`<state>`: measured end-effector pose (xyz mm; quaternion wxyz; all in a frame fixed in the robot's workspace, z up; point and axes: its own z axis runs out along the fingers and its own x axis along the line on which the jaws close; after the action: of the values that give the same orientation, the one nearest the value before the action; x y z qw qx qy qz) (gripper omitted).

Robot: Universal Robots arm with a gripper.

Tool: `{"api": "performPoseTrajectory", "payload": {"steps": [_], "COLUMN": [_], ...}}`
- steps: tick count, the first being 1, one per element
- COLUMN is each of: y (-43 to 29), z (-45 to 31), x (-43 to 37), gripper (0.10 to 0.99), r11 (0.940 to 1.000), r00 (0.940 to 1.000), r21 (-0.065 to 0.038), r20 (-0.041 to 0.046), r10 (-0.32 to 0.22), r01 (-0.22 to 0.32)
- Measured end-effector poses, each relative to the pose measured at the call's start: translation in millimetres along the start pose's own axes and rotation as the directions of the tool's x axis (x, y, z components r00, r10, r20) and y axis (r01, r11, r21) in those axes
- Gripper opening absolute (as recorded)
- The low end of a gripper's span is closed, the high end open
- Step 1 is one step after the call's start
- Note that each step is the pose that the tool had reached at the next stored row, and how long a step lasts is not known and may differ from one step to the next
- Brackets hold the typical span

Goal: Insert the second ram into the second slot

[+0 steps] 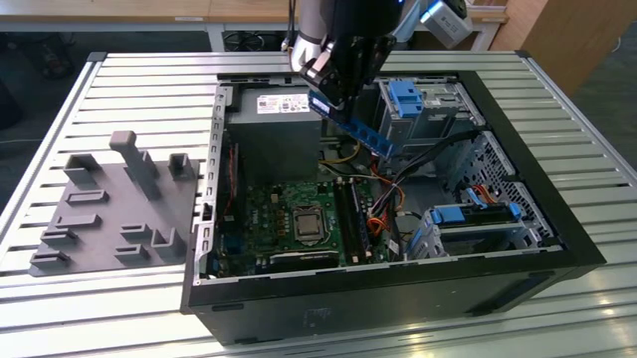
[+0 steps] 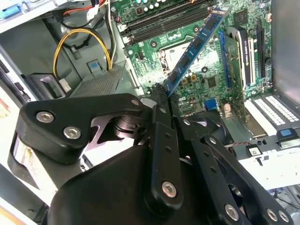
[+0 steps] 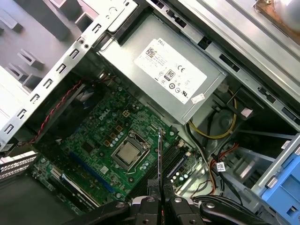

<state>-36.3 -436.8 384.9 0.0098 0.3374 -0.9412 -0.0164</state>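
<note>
Hanging above the open computer case (image 1: 378, 298), the second ram (image 1: 363, 133) is held clamped partway along its length between the closed fingers of the gripper (image 1: 333, 93), in the upper centre of the exterior view. The stick is a thin, flat blue board carrying a row of dark rectangular chips. It is tilted, with one end angled down toward the exterior view's right. It is kept clear of the green motherboard (image 1: 289, 201) and apart from the long, narrow black memory slots (image 1: 350, 216) (whether any slot is already filled cannot be told).

In the second wrist view, the ram (image 2: 197, 47) is seen projecting from the matte black, bolted links of the gripper (image 2: 161, 96). In the first wrist view, it is presented edge-on as a thin dark line (image 3: 160, 154) just right of the square metal processor (image 3: 126, 154).

A grey moulded fixture (image 1: 110, 201) is seated on the ribbed metal table (image 1: 149, 82) at the exterior view's left.
</note>
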Motion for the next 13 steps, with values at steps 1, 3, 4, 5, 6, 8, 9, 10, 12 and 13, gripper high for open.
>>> {"api": "performPoseTrajectory", "payload": {"steps": [1,3,4,5,6,8,9,10,12,13], "y": [0.0,0.0,0.0,0.0,0.0,0.0,0.0,0.0,0.0,0.0], "z": [0.0,0.0,0.0,0.0,0.0,0.0,0.0,0.0,0.0,0.0], "x": [0.0,0.0,0.0,0.0,0.0,0.0,0.0,0.0,0.0,0.0], "gripper": [0.137,0.137,0.137,0.137,0.137,0.137,0.137,0.137,0.137,0.137], "r11": [1.0,1.0,0.9999,0.9999,0.9998,0.9997,0.9996,0.9995,0.9993,0.9992], "r00": [1.0,1.0,0.9999,0.9999,0.9998,0.9997,0.9996,0.9995,0.9993,0.9992], "r21": [0.0,0.0,0.0,0.0,0.0,0.0,0.0,0.0,0.0,0.0], "r20": [0.0001,0.0003,0.0004,0.0006,0.0007,0.0009,0.001,0.0011,0.0014,0.0015], "r10": [0.003,0.01,0.013,0.016,0.019,0.025,0.028,0.031,0.037,0.04], "r01": [-0.003,-0.01,-0.013,-0.016,-0.019,-0.025,-0.028,-0.031,-0.037,-0.04]}}
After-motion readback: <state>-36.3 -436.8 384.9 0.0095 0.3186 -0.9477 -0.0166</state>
